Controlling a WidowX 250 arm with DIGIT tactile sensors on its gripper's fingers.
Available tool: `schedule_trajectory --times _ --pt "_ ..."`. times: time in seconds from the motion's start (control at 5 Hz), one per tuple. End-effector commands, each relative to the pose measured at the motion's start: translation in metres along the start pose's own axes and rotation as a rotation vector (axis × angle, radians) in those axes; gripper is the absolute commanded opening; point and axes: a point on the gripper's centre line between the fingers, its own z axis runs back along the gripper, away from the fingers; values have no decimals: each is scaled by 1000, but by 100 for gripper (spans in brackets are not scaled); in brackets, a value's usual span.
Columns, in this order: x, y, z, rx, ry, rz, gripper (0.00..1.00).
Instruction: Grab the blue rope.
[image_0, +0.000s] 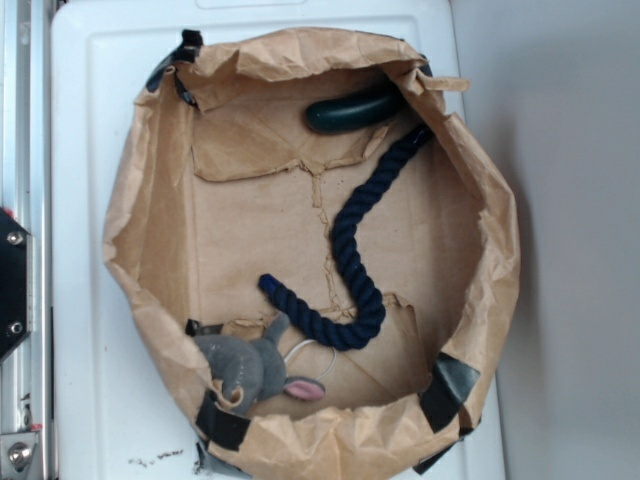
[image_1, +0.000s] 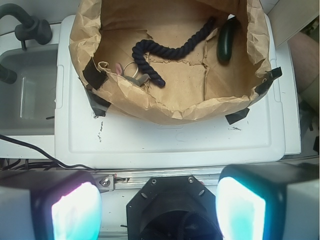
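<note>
One white plastic worktop (image_0: 90, 150) carries one crumpled brown paper bag (image_0: 150, 130) rolled open into a shallow basin, with black tape at its rim. Inside lie one thick navy twisted-strand rope (image_0: 350, 225) curving in a hook across the bag floor, one smooth dark green cucumber-shaped object (image_0: 350, 112) at its far end, and one grey plush mouse (image_0: 250, 368). The gripper (image_1: 159, 207) hangs outside the bag, fingers spread apart, holding nothing.

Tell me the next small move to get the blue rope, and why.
Probably advance the gripper forward over the paper bag's rim. Its fingers look spread and sit well short of the bag, nothing between them. The blue rope lies loose on the bag floor, between the green cucumber-shaped object and the grey plush toy.
</note>
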Motion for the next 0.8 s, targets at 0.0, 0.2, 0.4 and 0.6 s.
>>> schedule_trajectory --times 0.0,0.2,0.4,0.6 --pt "0 0 0 0 0 0 100" --pt "31 -28 -10 -25 14 -17 100" --pt "63 -51 -24 -28 -18 18 100" --pt "83 -59 -38 -36 -32 67 100"
